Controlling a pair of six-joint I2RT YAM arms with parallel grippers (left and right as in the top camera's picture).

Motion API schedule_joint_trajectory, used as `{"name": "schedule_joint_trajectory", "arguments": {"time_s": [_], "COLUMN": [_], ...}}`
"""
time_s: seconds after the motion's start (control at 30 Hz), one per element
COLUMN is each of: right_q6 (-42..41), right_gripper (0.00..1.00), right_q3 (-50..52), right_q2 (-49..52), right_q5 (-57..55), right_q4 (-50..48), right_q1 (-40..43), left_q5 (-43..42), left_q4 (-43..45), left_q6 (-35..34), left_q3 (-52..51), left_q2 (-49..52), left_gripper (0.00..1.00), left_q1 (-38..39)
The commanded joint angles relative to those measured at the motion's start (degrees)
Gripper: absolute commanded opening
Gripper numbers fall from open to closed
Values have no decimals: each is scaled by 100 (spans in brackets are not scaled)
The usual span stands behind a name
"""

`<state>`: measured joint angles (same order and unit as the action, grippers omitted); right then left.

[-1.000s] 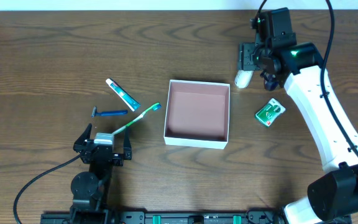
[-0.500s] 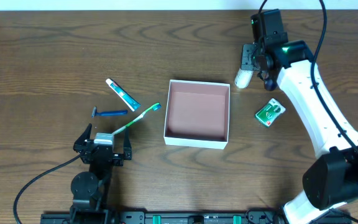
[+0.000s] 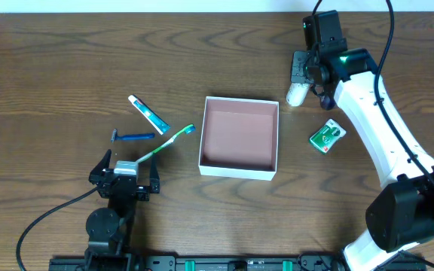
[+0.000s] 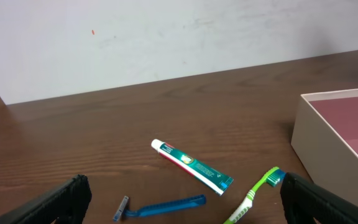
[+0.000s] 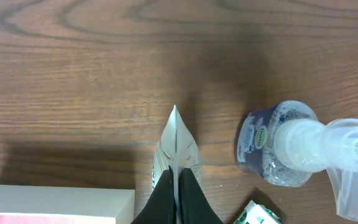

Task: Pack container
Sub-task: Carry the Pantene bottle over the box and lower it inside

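"So, where did the container (image 3: pixel 239 137) sit?"

"Open on the wooden tabletop (image 3: pixel 51 68), roughly midway between the two arms, with its pinkish-brown floor facing up."

"And the right pincer (image 5: pixel 178 190)?"

"It hung just beyond the container's far right corner. It was clenched on the flat, crimped end of a white tube (image 5: pixel 176 140). A clear pump bottle (image 5: pixel 284 146) stood just right of that tube. A green packet (image 3: pixel 327 135) lay on the tabletop to the right of the container, near its wall but apart from it."

"What about the left pincer (image 4: pixel 184 190)?"

"Released, with its fingers spread wide and grasping nothing, well above the tabletop off the container's near left corner. Three things lay left of the container: a toothpaste tube (image 3: pixel 148 114), a green toothbrush (image 3: pixel 164 144) whose head was the part nearest the container, and a blue razor (image 3: pixel 132 137). None of them touched the white wall."
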<state>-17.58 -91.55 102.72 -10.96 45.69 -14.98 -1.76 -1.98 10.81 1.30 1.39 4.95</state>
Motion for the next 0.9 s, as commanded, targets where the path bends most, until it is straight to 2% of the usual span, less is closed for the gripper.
{"name": "schedule_joint_trajectory", "arguments": {"time_s": [0.0, 0.5, 0.87], "right_q6": [103, 175, -289], "right_gripper": [1, 2, 1], "right_q3": [-101, -260, -260], "right_q2": [7, -1440, -2404], "right_q5": [-85, -79, 789], "right_q4": [-37, 385, 811], "right_q1": [-42, -42, -273], "left_q5": [46, 46, 46], "left_q4": [-203, -203, -203], "left_q6": [74, 74, 74], "left_q3": [-107, -107, -107], "left_q2": [-4, -4, -4], "left_gripper": [98, 98, 98], "left_q1": [11, 11, 11]}}
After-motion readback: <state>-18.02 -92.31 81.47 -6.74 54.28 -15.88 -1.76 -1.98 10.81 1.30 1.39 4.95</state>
